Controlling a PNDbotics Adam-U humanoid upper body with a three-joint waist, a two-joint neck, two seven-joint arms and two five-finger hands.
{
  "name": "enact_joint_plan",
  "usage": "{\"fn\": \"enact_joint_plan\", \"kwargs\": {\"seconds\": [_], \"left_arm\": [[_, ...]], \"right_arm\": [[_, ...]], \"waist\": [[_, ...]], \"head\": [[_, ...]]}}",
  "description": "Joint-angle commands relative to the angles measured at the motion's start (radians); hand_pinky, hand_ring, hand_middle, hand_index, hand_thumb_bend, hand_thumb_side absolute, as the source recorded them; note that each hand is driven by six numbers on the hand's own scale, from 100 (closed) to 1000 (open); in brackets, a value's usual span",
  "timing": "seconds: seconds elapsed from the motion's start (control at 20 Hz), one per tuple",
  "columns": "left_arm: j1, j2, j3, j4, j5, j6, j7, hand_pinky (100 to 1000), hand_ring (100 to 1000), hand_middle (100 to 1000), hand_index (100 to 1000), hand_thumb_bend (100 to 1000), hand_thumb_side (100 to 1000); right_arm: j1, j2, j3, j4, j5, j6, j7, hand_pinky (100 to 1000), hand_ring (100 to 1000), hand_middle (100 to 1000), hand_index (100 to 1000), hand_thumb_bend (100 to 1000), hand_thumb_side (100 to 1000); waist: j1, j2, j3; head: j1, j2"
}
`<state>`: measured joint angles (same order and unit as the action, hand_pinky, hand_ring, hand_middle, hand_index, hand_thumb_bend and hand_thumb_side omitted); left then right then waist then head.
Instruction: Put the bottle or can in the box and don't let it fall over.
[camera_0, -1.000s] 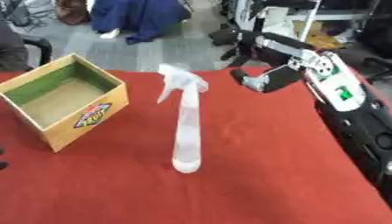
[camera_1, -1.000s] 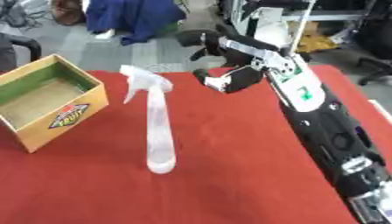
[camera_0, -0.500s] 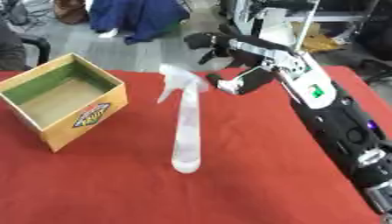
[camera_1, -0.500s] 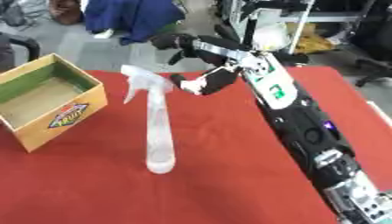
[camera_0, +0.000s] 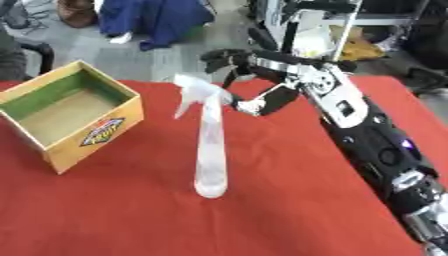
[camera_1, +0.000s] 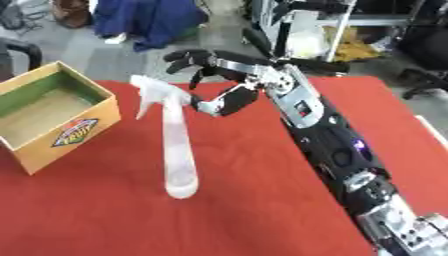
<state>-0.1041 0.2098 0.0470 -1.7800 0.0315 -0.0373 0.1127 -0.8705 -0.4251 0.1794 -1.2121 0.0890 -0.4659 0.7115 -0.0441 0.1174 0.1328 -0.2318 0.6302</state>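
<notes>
A tall clear spray bottle (camera_0: 210, 150) with a white trigger head stands upright on the red table (camera_0: 131, 220). My right hand (camera_0: 249, 75) reaches in from the right, level with the bottle's head. Its fingers are spread open just behind the sprayer and its thumb sits just right of the neck. I cannot tell whether it touches the bottle. The open yellow cardboard box (camera_0: 66, 117) with a green inside stands to the left, with nothing in it. My left hand is out of both views.
My right arm (camera_0: 376, 150) lies along the right side of the table. Beyond the far table edge are a grey floor, a blue garment (camera_0: 157, 20), a metal frame and chairs.
My right hand has moved slightly leftward to the bottle's head. The bottle and box have stayed put.
</notes>
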Motion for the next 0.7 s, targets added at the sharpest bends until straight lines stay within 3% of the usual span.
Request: {"fn": "enact_joint_plan", "kwargs": {"seconds": [0.05,0.35,0.7], "left_arm": [[-0.012,0.013,0.002,-0.01,0.005,-0.002,-0.002,753,859,626,725,100,900],[-0.013,0.014,0.004,-0.011,0.006,-0.003,-0.001,753,859,626,725,100,899],[-0.014,0.015,0.005,-0.012,0.006,-0.003,0.0,753,859,625,725,100,898]], "right_arm": [[-0.015,-0.012,-0.009,-0.009,0.02,-0.16,0.133,658,1000,1000,801,100,204],[-0.011,-0.018,-0.013,-0.011,0.05,-0.18,0.088,527,890,881,652,100,214],[-0.009,-0.017,-0.016,-0.005,0.09,-0.203,0.011,491,857,847,610,100,232]], "waist": [[0.004,-0.01,0.001],[0.005,-0.011,0.001],[0.004,-0.011,0.002]], "head": [[-0.003,-0.011],[-0.004,-0.013],[-0.004,-0.008]]}}
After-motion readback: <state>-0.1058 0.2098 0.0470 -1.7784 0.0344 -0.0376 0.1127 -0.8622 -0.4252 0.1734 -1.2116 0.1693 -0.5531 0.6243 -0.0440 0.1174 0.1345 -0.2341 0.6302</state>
